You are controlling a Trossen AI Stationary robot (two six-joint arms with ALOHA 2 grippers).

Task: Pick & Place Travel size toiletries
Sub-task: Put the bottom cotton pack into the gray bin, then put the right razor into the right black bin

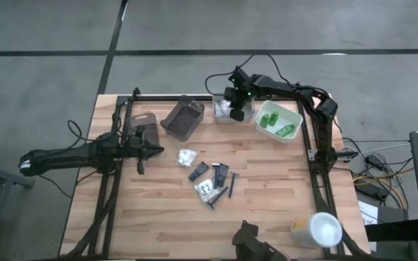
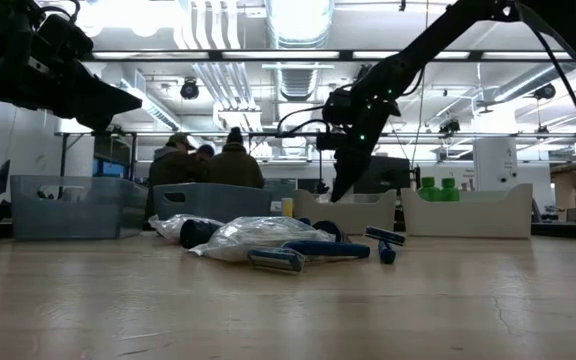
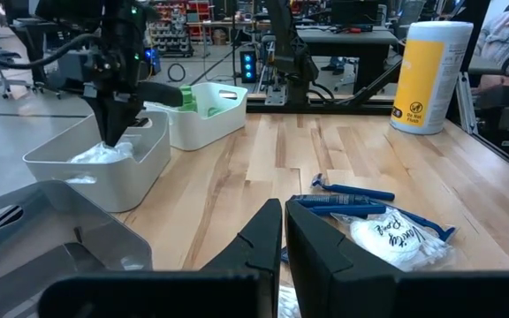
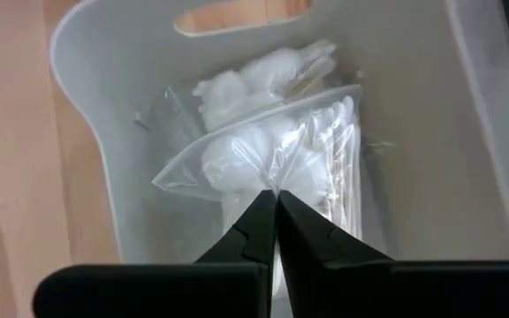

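With my right gripper (image 4: 277,208) pinched on a clear packet (image 4: 272,150) over the white tray directly below, I sort it there while my left gripper (image 3: 284,231) waits closed.

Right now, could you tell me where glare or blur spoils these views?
Low view: ceiling lights glare, the left gripper is a dark silhouette, and the near table is soft. Right wrist view: the clear packet glints. High view: evenly lit.

The wooden tabletop (image 1: 267,203) carries grey, brown and white trays (image 1: 278,121) at the far edge, scattered toiletries (image 1: 210,181) mid-board, and a white canister (image 1: 318,230).
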